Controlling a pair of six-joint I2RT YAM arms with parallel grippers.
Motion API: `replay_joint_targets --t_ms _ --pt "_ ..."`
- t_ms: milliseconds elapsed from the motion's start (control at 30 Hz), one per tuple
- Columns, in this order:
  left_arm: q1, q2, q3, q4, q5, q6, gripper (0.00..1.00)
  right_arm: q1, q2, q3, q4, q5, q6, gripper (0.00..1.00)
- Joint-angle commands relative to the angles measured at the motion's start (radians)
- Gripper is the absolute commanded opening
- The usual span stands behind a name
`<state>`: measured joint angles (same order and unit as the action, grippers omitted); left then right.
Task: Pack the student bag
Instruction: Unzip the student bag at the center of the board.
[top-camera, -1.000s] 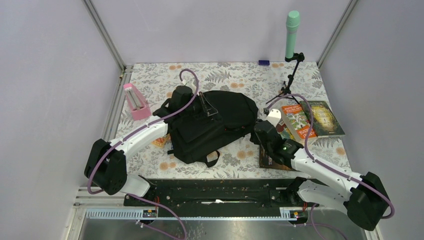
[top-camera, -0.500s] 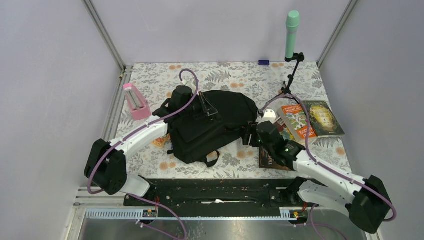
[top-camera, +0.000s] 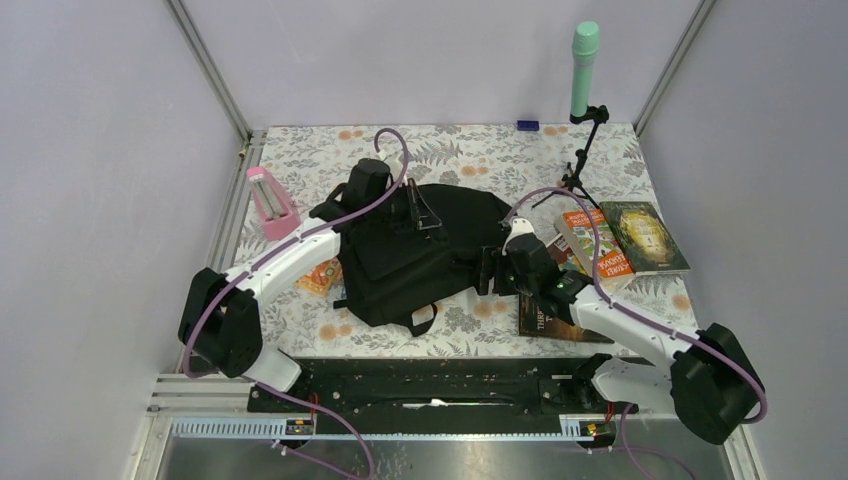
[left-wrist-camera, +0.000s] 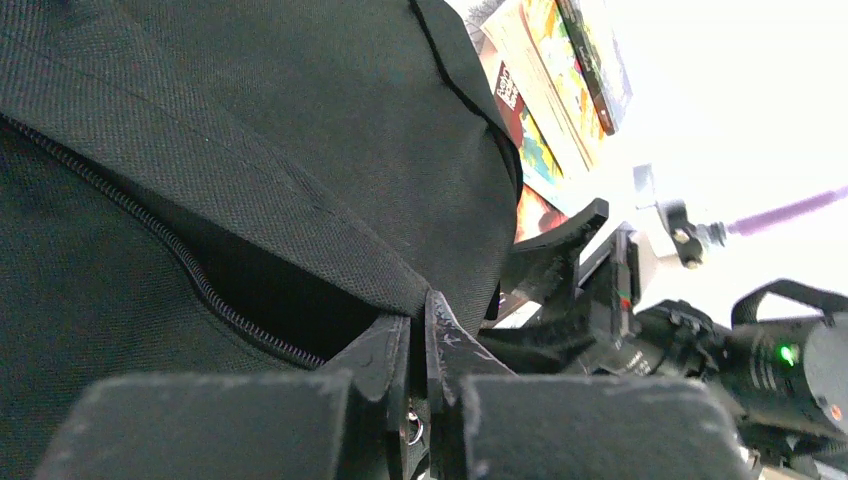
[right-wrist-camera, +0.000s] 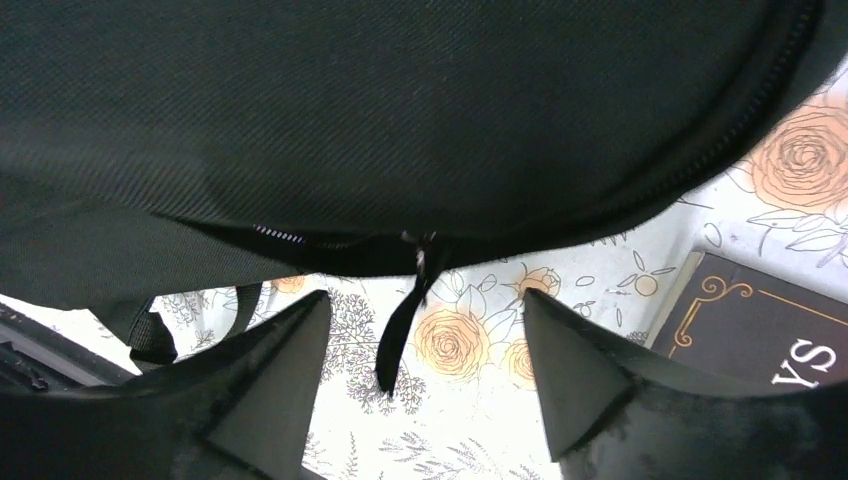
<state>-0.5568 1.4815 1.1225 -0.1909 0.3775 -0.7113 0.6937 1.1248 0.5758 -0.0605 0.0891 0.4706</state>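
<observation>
The student bag (top-camera: 400, 265), a large black fabric backpack, lies in the middle of the flowered table. My left gripper (top-camera: 415, 213) is over its top and shut on the fabric edge beside the open zip; the left wrist view shows that pinch (left-wrist-camera: 420, 300) with the zip track (left-wrist-camera: 190, 270) gaping dark below. My right gripper (top-camera: 487, 270) stands open at the bag's right side. In the right wrist view its spread fingers (right-wrist-camera: 425, 296) flank a black zip pull tab (right-wrist-camera: 400, 335) that hangs free from the bag's edge (right-wrist-camera: 400, 110), touching neither finger.
Books lie right of the bag: an orange-green one (top-camera: 598, 243), a dark green one (top-camera: 648, 237), a dark brown one (top-camera: 560, 322). A pink holder (top-camera: 270, 202) sits at the left. A mint cylinder (top-camera: 584, 55) on a black stand is at the back right.
My right gripper has slid left from the books to the bag's side and opened wide. The left arm has shifted slightly back, still pinching the bag's fabric.
</observation>
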Motion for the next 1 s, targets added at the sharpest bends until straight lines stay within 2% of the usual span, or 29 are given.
replay_joint_targets --t_ms 0,67,133,233,400,600,733,967 --pt "0.005 0.011 0.086 0.065 0.115 0.072 0.0 -0.056 0.053 0.04 0.086 -0.178 -0.046 0.71" --pt "0.005 0.024 0.114 0.051 0.131 0.092 0.0 -0.057 0.066 0.044 0.108 -0.202 -0.055 0.5" --pt "0.005 0.034 0.141 0.029 0.137 0.114 0.0 -0.059 0.058 0.042 0.122 -0.202 -0.055 0.23" --pt "0.005 0.031 0.176 0.014 0.141 0.144 0.0 -0.059 0.022 0.031 0.122 -0.193 -0.059 0.0" --pt "0.005 0.018 0.246 -0.102 0.114 0.275 0.0 -0.083 -0.093 -0.007 0.082 -0.12 -0.082 0.0" --pt "0.006 -0.027 0.224 -0.217 0.082 0.417 0.0 -0.193 -0.192 -0.011 -0.025 -0.049 -0.11 0.0" --pt "0.014 -0.042 0.195 -0.246 0.079 0.424 0.0 -0.25 -0.242 -0.01 -0.071 -0.017 -0.138 0.0" --pt "0.014 -0.077 0.182 -0.232 0.061 0.401 0.0 -0.302 -0.254 -0.039 -0.098 -0.054 -0.166 0.0"
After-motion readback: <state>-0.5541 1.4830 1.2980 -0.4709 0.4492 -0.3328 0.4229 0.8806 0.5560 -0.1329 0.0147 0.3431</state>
